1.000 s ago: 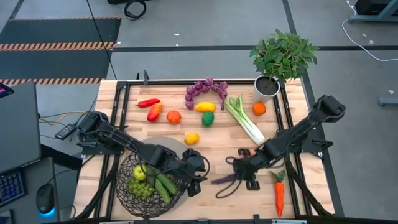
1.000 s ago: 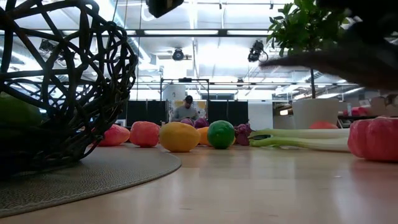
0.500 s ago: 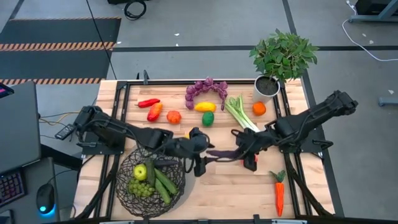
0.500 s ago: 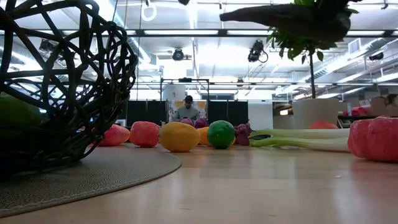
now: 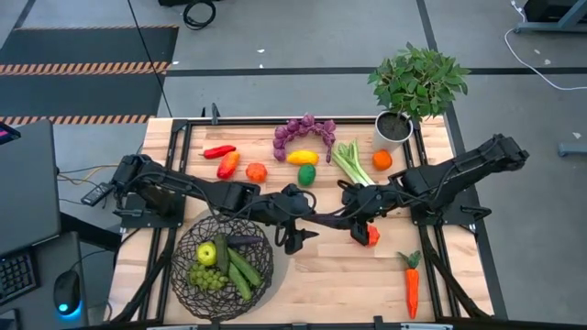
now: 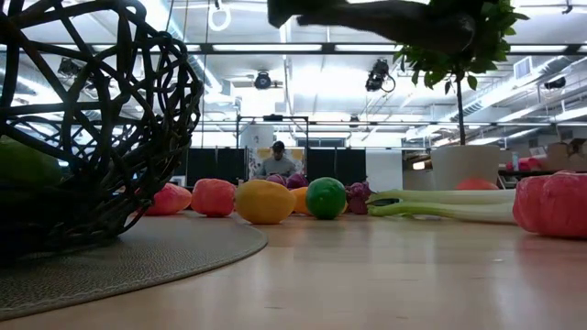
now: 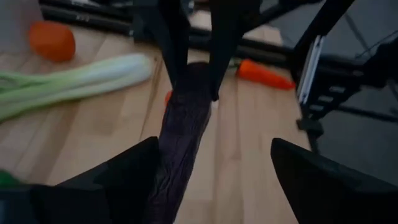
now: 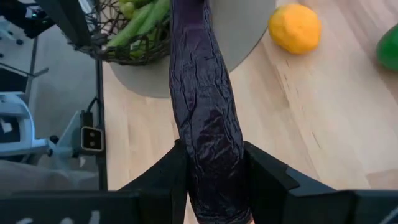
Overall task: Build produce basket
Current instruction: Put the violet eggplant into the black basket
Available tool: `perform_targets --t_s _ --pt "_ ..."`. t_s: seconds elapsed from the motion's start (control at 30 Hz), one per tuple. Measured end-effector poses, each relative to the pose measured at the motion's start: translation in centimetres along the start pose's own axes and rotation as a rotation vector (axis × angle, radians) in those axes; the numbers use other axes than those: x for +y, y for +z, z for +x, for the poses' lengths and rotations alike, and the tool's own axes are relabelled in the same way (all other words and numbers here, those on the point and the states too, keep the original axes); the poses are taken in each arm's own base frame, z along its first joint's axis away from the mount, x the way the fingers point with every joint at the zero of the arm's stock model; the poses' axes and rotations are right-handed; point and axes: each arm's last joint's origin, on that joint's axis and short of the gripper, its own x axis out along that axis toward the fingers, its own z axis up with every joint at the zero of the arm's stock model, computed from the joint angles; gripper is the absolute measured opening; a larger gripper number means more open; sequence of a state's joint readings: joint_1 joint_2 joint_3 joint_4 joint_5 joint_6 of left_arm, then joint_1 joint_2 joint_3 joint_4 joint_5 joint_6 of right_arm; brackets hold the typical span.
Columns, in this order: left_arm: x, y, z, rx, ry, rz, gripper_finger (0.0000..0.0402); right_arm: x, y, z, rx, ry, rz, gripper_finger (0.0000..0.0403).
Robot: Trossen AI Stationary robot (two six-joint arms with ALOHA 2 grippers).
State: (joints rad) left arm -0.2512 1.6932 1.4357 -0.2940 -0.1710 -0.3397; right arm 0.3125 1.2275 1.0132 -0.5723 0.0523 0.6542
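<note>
At the centre of the high view, the right gripper [image 5: 353,220] clamps one end of a long purple eggplant [image 8: 205,118]. The left gripper [image 5: 292,217] straddles its other end, fingers spread. Releasing before the left closes would drop it short of the basket [image 5: 223,268] at lower left.

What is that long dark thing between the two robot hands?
A purple eggplant. In the high view it spans the gap between the left end effector and the right end effector; the right wrist view shows the right one clamped on it.
</note>
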Motion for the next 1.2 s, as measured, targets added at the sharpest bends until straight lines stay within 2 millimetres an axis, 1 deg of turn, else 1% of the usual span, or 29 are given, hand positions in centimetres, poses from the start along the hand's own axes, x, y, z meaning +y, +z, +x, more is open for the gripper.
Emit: perform_targets --t_s 0.13,0.33,0.57,0.7,0.9,1.03,1.2 --pt "0.17 -0.24 -0.04 0.03 0.015 0.006 0.0314 0.0 0.2 0.18 -0.008 0.01 0.005 0.0133" --pt "0.47 -0.6 0.14 0.058 0.04 0.072 0.0309 0.28 0.25 0.27 0.013 0.058 0.0 0.0133" --pt "0.97 -0.38 0.24 0.051 0.052 0.096 0.0309 0.43 0.12 0.25 0.029 0.08 -0.003 0.0133" --pt "0.88 -0.43 0.24 0.061 0.024 0.098 0.0309 0.59 0.34 0.24 0.006 0.096 -0.003 0.0133" --pt "0.94 -0.6 0.22 0.08 0.028 0.102 0.0309 0.62 0.85 0.23 -0.038 0.111 -0.002 0.0133" --pt "0.93 -0.58 0.21 0.078 0.028 0.093 0.0297 0.54 0.85 0.23 -0.035 0.107 -0.001 0.0133" --pt "0.84 -0.38 0.22 0.056 0.021 0.082 0.0268 0.54 0.84 0.23 -0.036 0.106 -0.017 0.0133"
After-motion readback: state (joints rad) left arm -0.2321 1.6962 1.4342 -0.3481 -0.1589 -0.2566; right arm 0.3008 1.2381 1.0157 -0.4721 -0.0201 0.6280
